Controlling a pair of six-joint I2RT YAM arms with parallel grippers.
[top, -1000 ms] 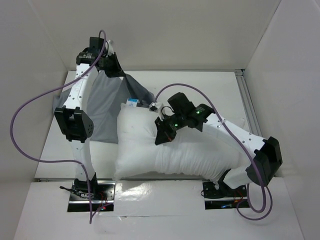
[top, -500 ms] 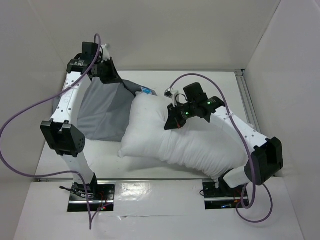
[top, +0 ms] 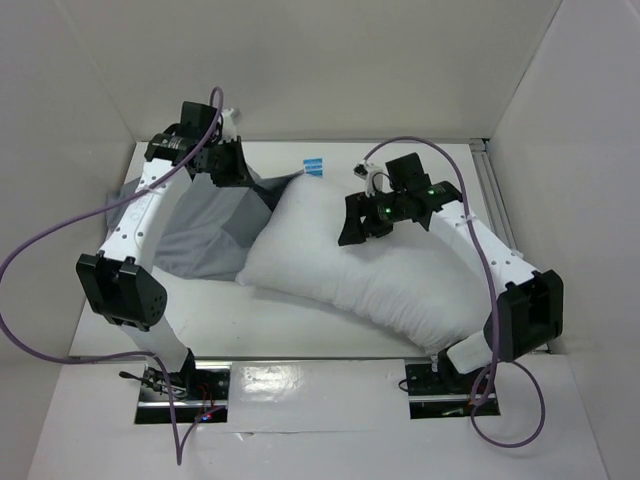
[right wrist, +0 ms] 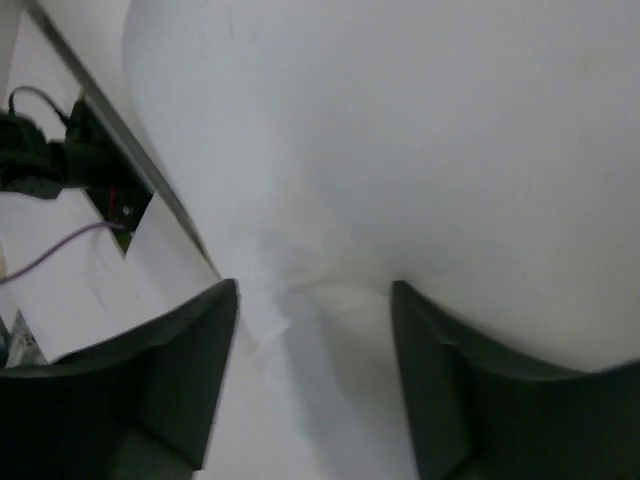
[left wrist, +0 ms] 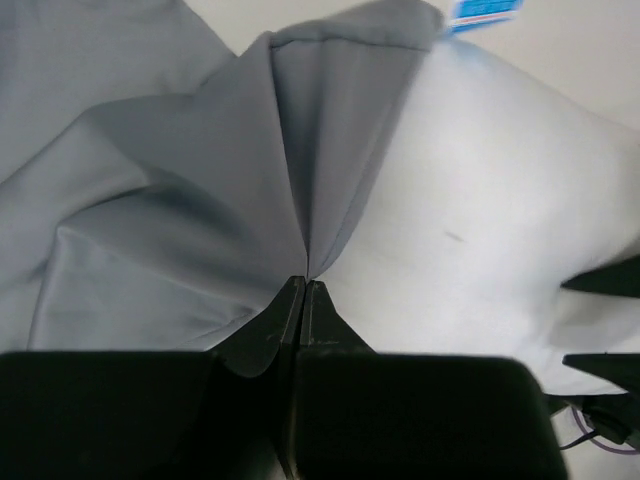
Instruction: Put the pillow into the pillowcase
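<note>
Over the last second the pillow (top: 370,280) had swung its far end from the middle of the bench (top: 270,330) up toward 11 o'clock, and the right jaws had gone from clamped to spread. The pillow lay slantwise, from 5 o'clock by the base of the right arm (top: 480,245) to 11 o'clock. There its corner, the one with the blue tag (top: 312,165), met the mouth of the pillowcase (top: 200,235). The left jaws, at 11 o'clock, were closed on a fold of the pillowcase's hem and held it lifted, seemingly to keep the mouth agape. In the left wrist view the grey hem draped over the pillow's corner. The right jaws, at 1 o'clock, stood open against the pillow's top with a pinched crease between them. They had probably let go to regrip further back for another shove. Most of the pillow was outside the pillowcase.
</note>
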